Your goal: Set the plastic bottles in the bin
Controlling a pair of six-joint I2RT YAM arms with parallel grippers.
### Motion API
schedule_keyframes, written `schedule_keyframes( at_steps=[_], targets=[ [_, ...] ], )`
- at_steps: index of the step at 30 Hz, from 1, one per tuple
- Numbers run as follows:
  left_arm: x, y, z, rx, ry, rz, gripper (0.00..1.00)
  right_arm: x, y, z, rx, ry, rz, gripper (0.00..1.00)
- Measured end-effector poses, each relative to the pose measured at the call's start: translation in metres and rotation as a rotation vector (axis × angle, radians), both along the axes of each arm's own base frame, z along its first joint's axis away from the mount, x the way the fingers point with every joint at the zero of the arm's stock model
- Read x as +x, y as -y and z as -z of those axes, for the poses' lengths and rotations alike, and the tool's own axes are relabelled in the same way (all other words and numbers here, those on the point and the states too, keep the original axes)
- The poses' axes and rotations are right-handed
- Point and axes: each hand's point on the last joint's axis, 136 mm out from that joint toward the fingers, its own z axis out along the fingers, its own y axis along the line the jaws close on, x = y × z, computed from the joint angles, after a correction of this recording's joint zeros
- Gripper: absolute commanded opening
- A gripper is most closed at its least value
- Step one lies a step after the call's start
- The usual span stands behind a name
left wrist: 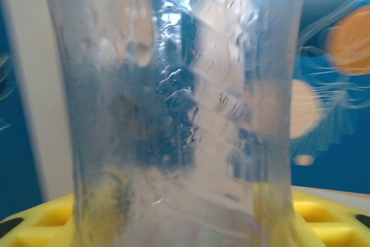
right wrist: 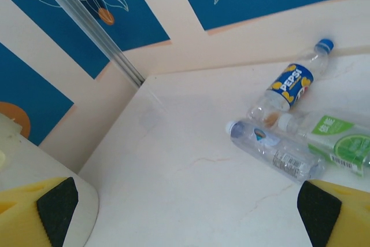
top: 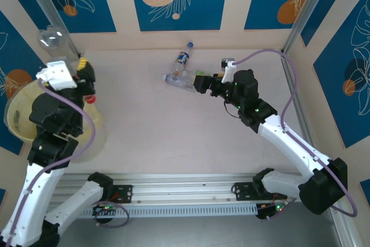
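The left gripper [top: 72, 62] is clamped on a clear bottle [top: 51, 37], which sits in the upper left of the top view, higher in the frame than the bin [top: 17, 99]. In the left wrist view this crumpled bottle stands between the yellow fingers [left wrist: 40, 224]. The bin lies at the left edge of the frame, partly under the left arm. A small red spot beside it may be a red cap [top: 89, 99], though it is too small to be sure. The right gripper [right wrist: 188, 206] has its jaws wide apart and holds nothing. It is well above the table [top: 150, 125], just beside three bottles lying close together in the upper middle of the top view: a Pepsi bottle [right wrist: 292, 85] with a blue cap, a white-capped clear bottle [right wrist: 274, 151] and a green-labelled bottle [right wrist: 335, 140].
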Motion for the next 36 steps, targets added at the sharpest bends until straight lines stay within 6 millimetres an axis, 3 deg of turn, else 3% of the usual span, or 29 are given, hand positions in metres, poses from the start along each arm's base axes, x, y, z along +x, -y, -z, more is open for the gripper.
schedule_keyframes(
  at_steps=[2,6,15,19,23,25,31,36],
  targets=[
    [0.006,-0.027,0.012,-0.01,-0.049,-0.109,0.42,0.001,-0.001,0.006,-0.004,-0.021,-0.004,0.99],
    [0.016,-0.063,0.033,-0.045,-0.123,-0.225,0.43,-0.001,-0.003,0.008,-0.004,-0.038,-0.017,0.99],
    [0.019,-0.096,0.077,-0.137,-0.232,-0.295,0.45,-0.002,-0.001,0.01,-0.007,-0.05,-0.013,1.0],
    [0.013,-0.094,0.113,-0.18,-0.332,-0.284,0.55,-0.002,-0.001,0.012,-0.01,-0.055,-0.013,1.0],
    [0.0,-0.088,0.128,-0.208,-0.392,-0.265,0.89,-0.001,0.0,0.012,-0.011,-0.056,-0.01,0.99],
    [-0.009,-0.082,0.131,-0.218,-0.416,-0.241,0.99,0.001,0.0,0.015,-0.014,-0.062,-0.009,1.0],
    [-0.021,-0.073,0.119,-0.22,-0.421,-0.2,1.0,0.01,-0.005,0.029,-0.029,-0.109,-0.011,1.0],
    [-0.006,-0.074,0.126,-0.226,-0.466,-0.19,1.0,0.01,-0.007,0.037,-0.04,-0.136,-0.016,0.99]
  ],
)
